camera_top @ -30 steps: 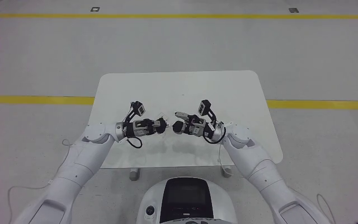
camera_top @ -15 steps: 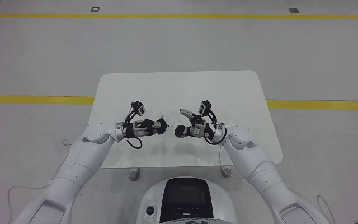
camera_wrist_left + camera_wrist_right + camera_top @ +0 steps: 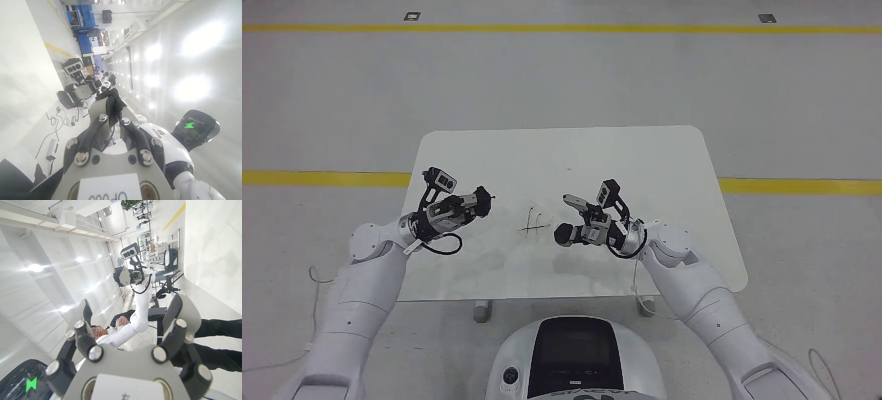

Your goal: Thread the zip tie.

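Looking down from above, the white desk (image 3: 642, 160) sits in the middle of the frame. Some thin dark marks show on it, near the middle. They look like two crossed lines. The left claw (image 3: 484, 199) hangs over the desk, off to the left of the marks. The right claw (image 3: 565, 217) hangs just to the right of them. The left one holds the tie.

From the left wrist, the left claw (image 3: 112, 106) has its two fingers pressed together. I can see a thin dark thing between them.

From the right wrist, the right claw (image 3: 130, 301) is spread wide and holds nothing.

So the left claw has the tie. It is too small for me to tell if its tail goes through its head. If the tie is a closed loop, I think the job may be done. If not, I think a claw must push the tail through.
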You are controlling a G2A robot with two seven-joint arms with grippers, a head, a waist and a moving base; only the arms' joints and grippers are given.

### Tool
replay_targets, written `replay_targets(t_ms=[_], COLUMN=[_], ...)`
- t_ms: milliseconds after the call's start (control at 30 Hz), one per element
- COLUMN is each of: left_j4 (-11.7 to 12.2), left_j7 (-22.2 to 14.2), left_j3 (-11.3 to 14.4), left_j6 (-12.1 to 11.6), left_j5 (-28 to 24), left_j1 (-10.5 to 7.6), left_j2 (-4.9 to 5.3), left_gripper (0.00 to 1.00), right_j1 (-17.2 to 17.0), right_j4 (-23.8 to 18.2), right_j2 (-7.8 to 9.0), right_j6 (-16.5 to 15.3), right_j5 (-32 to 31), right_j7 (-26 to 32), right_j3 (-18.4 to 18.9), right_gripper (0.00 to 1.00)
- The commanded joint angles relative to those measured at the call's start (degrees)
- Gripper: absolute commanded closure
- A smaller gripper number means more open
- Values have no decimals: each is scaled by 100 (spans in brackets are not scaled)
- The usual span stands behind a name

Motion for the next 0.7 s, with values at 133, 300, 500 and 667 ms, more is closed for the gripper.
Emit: replay_targets(t_ms=[133,300,500,667], left_j4=[-21,-5,258,314], left_j7=[14,475,198,14], left_j3=[-34,-162,-559,-827], left_j6=[0,0,0,0], left_j5=[42,374,208,240], left_j1=[16,-48,-202,-265], left_j2=[-15,7,42,10], left_gripper=[100,100,100,100], right_j1=[0,0,0,0], right_j4=[0,0,0,0], right_j2=[0,0,0,0], right_j6=[0,0,0,0], right_j5=[0,0,0,0], right_j7=[0,0,0,0], right_j3=[0,0,0,0], right_gripper=[0,0,0,0])
